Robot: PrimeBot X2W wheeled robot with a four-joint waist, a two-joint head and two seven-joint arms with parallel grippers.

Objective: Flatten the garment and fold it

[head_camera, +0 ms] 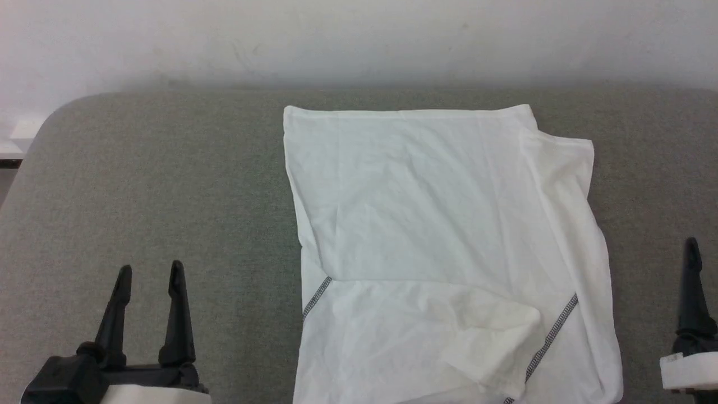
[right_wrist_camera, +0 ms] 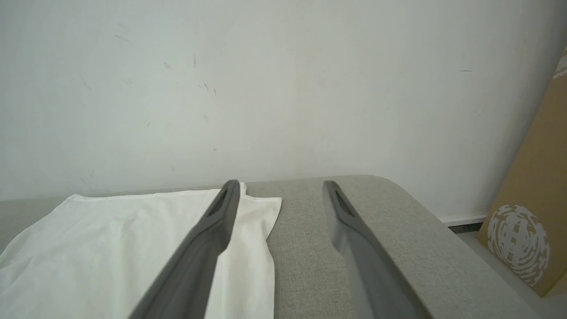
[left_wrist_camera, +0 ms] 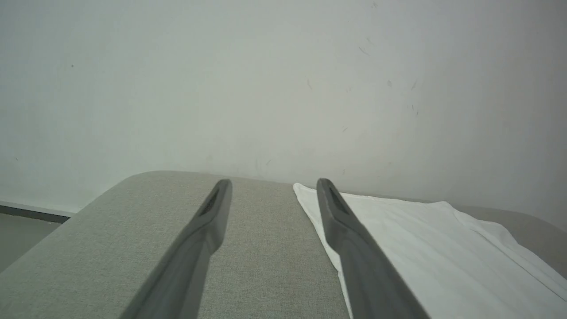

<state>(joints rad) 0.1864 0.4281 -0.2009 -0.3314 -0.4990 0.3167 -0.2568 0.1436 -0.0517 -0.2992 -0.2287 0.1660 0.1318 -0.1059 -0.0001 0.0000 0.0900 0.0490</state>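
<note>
The garment (head_camera: 437, 224) is a white top with dark zigzag stitching, lying folded into a rough rectangle on the grey padded table (head_camera: 168, 185), right of centre. Its near part carries a folded-over flap with two stitched seams. My left gripper (head_camera: 150, 272) stands open at the lower left, well left of the cloth and holding nothing. Only one dark finger of my right gripper (head_camera: 692, 249) shows at the right edge, just right of the cloth. In the left wrist view my open left gripper (left_wrist_camera: 273, 182) has the garment (left_wrist_camera: 421, 248) to its right. In the right wrist view my open right gripper (right_wrist_camera: 281, 184) has the garment (right_wrist_camera: 110, 248) to its left.
A pale wall (head_camera: 359, 39) runs behind the table's far edge. The table's rounded far-left corner (head_camera: 61, 112) drops to the floor. A brown cardboard box (right_wrist_camera: 531, 212) with a white printed mark leans beyond the table's right end.
</note>
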